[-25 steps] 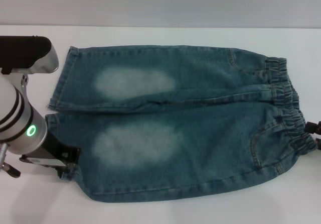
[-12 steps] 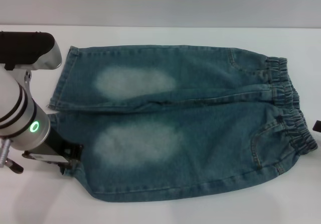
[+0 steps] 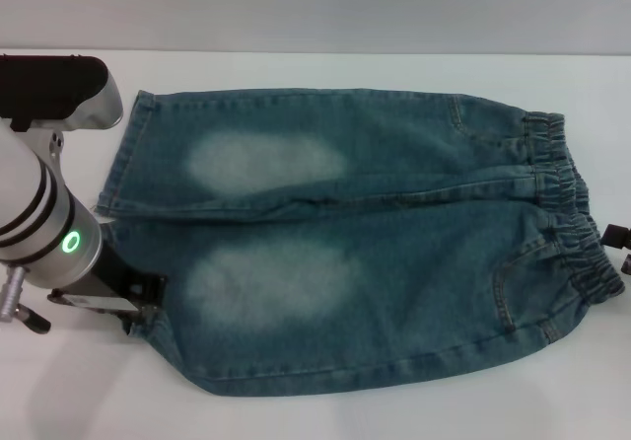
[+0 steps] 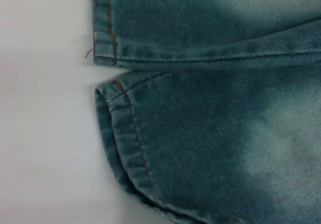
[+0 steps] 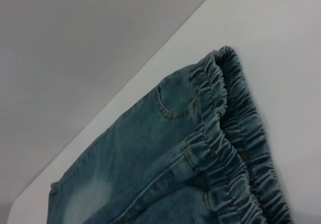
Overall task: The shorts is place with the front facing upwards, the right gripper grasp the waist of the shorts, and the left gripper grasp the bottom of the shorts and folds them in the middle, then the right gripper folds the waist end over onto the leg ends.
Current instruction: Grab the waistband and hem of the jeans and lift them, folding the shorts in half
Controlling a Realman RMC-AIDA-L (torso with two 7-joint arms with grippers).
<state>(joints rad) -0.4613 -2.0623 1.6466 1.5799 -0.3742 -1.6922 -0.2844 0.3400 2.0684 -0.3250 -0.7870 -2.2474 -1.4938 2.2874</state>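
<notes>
The blue denim shorts (image 3: 335, 243) lie flat and face up on the white table (image 3: 325, 415), legs to the left. The gathered waist (image 3: 567, 203) is on the right. My left gripper (image 3: 138, 307), on the green-lit arm, sits at the near leg's hem and covers part of it. In the left wrist view that hem (image 4: 123, 148) curls up off the table, while the far leg's hem (image 4: 103, 28) lies flat. Only a black tip of my right gripper (image 3: 617, 236) shows at the right edge, beside the waist. The right wrist view shows the puckered waistband (image 5: 225, 148) from close by.
A pale grey wall (image 3: 315, 6) rises behind the table's far edge. Bare white tabletop surrounds the shorts on the near side and to the far right.
My left gripper has slid only slightly right, and the near leg's hem has shifted right with it. The right gripper's tip has moved slightly away along the waistband.
</notes>
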